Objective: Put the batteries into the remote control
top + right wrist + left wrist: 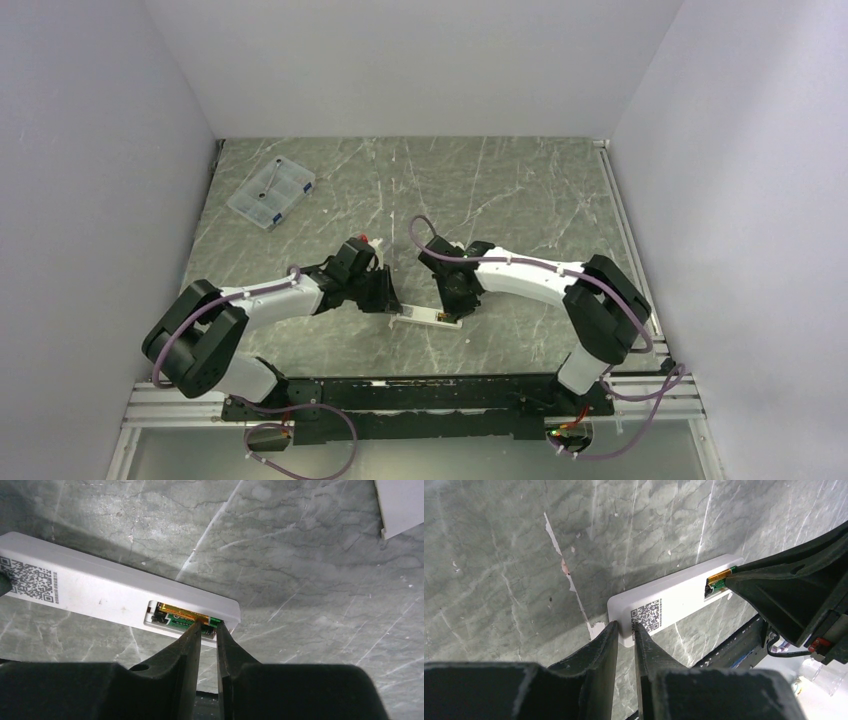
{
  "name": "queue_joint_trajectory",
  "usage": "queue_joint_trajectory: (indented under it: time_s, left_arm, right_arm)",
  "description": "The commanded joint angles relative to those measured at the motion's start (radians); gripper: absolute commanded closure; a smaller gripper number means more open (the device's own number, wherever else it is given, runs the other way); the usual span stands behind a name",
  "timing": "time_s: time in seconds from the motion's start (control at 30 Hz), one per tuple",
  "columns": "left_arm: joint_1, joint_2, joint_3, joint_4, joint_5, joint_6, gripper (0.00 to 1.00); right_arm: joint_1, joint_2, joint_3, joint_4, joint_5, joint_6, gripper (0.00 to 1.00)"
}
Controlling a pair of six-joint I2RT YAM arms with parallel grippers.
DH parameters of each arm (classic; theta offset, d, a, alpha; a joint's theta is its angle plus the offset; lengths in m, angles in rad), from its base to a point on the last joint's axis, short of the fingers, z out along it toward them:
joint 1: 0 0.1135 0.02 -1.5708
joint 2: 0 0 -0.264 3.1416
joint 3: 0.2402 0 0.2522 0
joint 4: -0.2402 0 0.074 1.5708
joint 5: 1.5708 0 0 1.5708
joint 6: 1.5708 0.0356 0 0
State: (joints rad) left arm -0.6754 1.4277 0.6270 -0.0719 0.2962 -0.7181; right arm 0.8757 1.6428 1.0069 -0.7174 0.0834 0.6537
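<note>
The white remote control [425, 319] lies face down near the table's front, its QR label up; it also shows in the left wrist view [674, 597] and the right wrist view [100, 592]. Its battery bay is open at the right end. The copper-orange battery [182, 612] and the green battery [187, 621] lie side by side in the bay; both batteries [718, 578] show in the left wrist view too. My left gripper [623, 626] is nearly closed, with its tips at the remote's label end. My right gripper [208, 626] is nearly closed, with its tips on the green battery's right end.
A small flat white cover piece [400, 505] lies on the table beyond the remote. A clear plastic compartment box [271, 192] sits at the back left. The black base rail [420, 395] runs along the near edge. White walls enclose the table on three sides.
</note>
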Motion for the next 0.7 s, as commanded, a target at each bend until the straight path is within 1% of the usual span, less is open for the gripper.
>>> queue_joint_trajectory:
  time_s: [0.0,0.33,0.67]
  left_arm:
    - [-0.009,-0.053,-0.004,0.047,0.075,0.005,0.77]
    - [-0.009,-0.059,-0.004,0.040,0.080,0.015,0.77]
    - [-0.010,-0.069,0.006,0.005,0.057,0.026,0.77]
  right_arm:
    - [0.027,0.107,-0.015,0.009,0.023,0.003,0.80]
    - [0.051,0.143,0.066,-0.061,0.084,0.011,0.76]
    - [0.051,0.069,0.075,-0.061,0.106,0.030,0.75]
